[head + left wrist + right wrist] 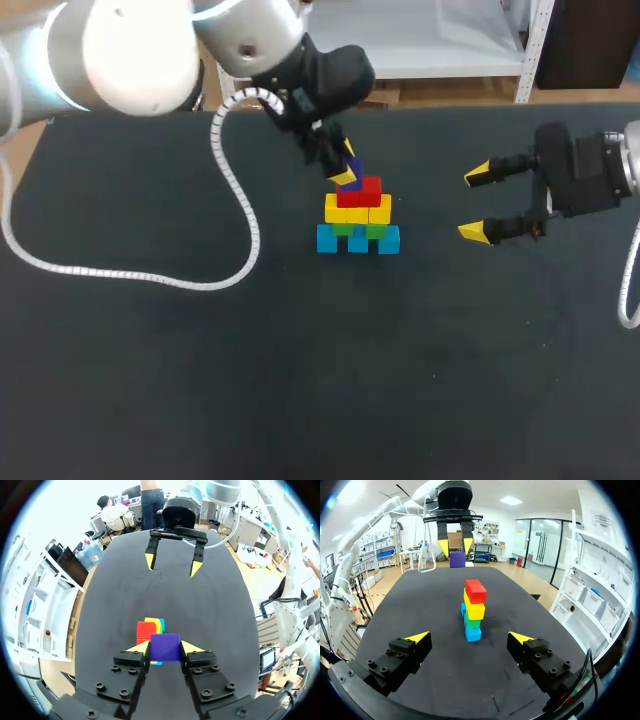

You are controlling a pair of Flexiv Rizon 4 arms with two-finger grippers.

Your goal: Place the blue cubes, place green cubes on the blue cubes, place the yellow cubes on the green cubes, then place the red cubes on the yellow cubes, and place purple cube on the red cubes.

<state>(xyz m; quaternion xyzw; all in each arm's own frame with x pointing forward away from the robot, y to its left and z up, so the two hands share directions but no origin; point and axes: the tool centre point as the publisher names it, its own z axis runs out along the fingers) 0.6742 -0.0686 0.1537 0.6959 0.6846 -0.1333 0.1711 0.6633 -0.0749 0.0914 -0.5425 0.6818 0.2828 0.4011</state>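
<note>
1. Left arm – I see it come in from the far left corner of the head view and reach to the middle of the table (300,380). Its wrist is bent so that the fingers point steeply down.
2. Left claw (347,165) – its two yellow tips press on opposite sides of the purple cube (353,166). The left wrist view shows the cube (165,646) filling the gap between the tips, so the claw (166,647) grips it.
3. Purple cube – it hangs over the top of the stack. From the right wrist view, the cube (457,559) sits higher than the red layer with a gap below it – not touching.
4. Stack – it stands near the middle of the table. The blue cubes (358,240) are at the bottom, then the green cubes (360,229), the yellow cubes (357,212) and the red cubes (360,192) on top.
5. Right arm – it enters from the right edge and lies low and roughly level, with its fingers aimed toward the stack.
6. Right claw (477,204) – its jaws are spread wide with nothing between them. It is well apart from the stack, which stands ahead of it (469,639).
7. Cable (235,200) – a white coiled lead drops from the left arm and loops across the table's left half.
</note>
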